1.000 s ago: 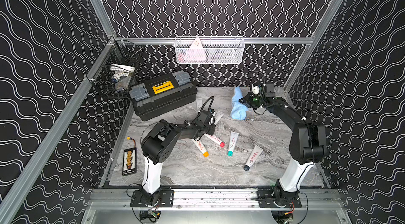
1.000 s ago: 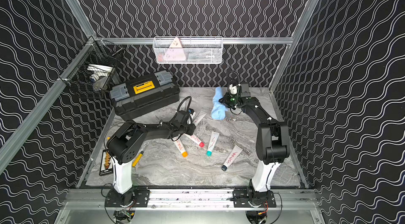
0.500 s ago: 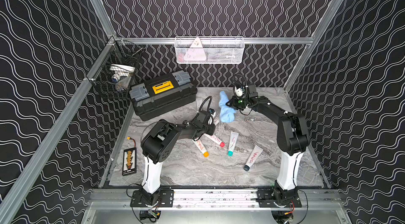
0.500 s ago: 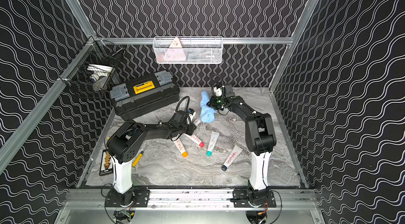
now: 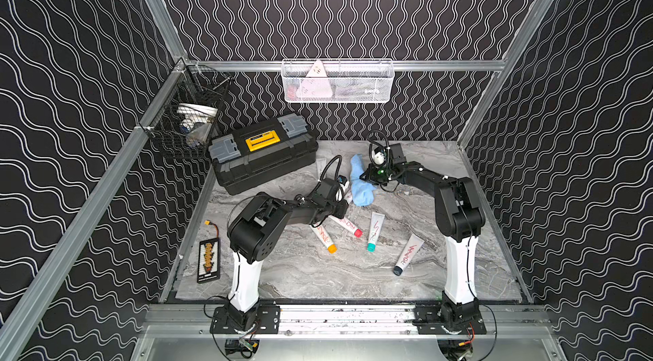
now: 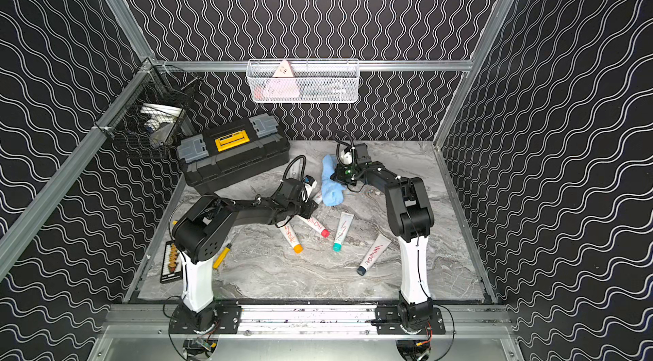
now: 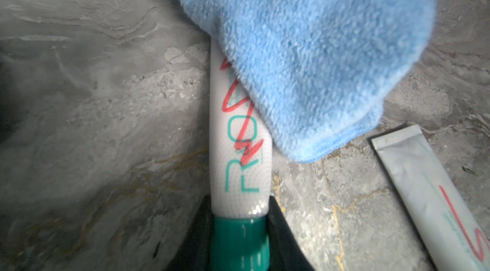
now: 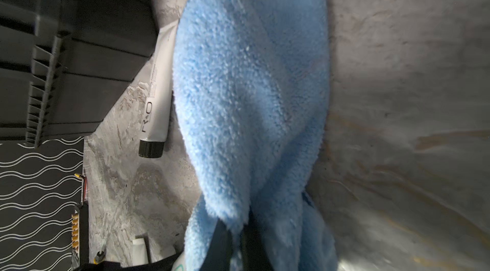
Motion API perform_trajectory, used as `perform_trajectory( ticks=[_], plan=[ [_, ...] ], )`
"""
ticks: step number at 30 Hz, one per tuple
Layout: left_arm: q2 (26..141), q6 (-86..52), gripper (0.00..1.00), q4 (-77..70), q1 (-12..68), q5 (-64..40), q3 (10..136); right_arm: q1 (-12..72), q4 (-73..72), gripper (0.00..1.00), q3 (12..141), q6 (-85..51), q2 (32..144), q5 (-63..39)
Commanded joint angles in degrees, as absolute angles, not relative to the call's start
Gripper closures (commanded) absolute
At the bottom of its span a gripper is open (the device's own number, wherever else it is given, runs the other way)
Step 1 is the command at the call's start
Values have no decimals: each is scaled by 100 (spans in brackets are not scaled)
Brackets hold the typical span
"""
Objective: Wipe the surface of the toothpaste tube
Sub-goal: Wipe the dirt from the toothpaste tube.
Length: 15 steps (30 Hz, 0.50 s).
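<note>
— Two changes are noted over the desk [image 5: 318, 281], in front of the black toolbox [image 5: 263, 156]. First: the right arm [image 5: 424, 179] has been swung in from the far right corner within the last second.
— Second?
— The blue cloth [image 5: 360, 182] has been carried along, pinched in the right jaws, which are clamped on a fold. It is now draped over the toothpaste tube [image 7: 240, 166].
— Tube location?
— Near mid-desk, under the cloth's near end. It is held at the teal cap [image 7: 240, 240] by the left jaws, closed tight on it. That arm's position is unchanged. Whether the body rests on the desk cannot be told.
— Marks?
— The red scribble [image 7: 245, 129] is half covered, half exposed. Contact is judged to be made, so wiping can be started. Strokes toward the cap are probably needed.
</note>
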<state>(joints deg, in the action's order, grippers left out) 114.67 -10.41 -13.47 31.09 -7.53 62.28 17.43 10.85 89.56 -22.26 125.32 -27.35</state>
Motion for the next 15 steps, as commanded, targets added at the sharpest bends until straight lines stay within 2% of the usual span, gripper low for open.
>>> perform_trajectory(
  ticks=[1, 15],
  plan=[
    [11443, -991, 80, -1423, 3103, -839, 6210, 1843, 1179, 100, 9012, -2018, 12602, -2820],
    [11584, -976, 80, -1467, 3095, -852, 6247, 2396, 991, 100, 8249, -2144, 12420, -3493]
  ],
)
